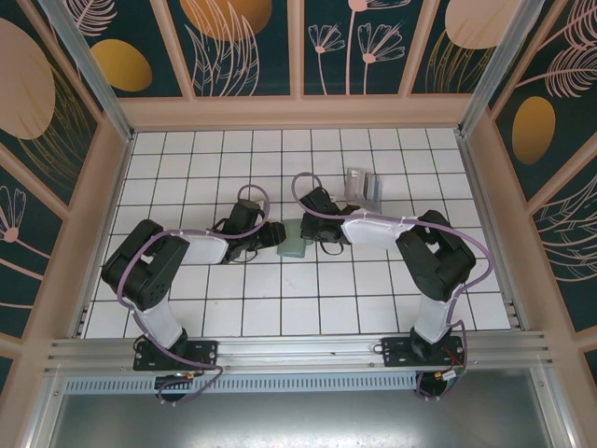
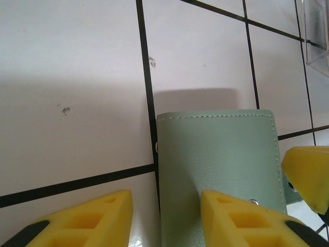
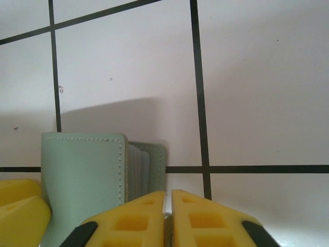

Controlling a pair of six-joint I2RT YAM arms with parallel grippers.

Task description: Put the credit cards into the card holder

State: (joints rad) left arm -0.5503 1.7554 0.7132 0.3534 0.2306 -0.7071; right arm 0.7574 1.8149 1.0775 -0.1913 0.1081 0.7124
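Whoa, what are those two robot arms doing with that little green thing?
They are working on a green card holder lying on the tiled table. The left gripper is open, with one finger over the holder as if steadying it. The right gripper looks pinched shut on the holder's edge, where its pockets show, probably to open it. The credit cards sit in a clear plastic box farther back, not yet in the holder.

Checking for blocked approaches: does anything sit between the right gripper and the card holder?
Nothing visible does. The right gripper, fingers together, is at the open edge of the card holder; the left gripper sits at the holder's opposite side.
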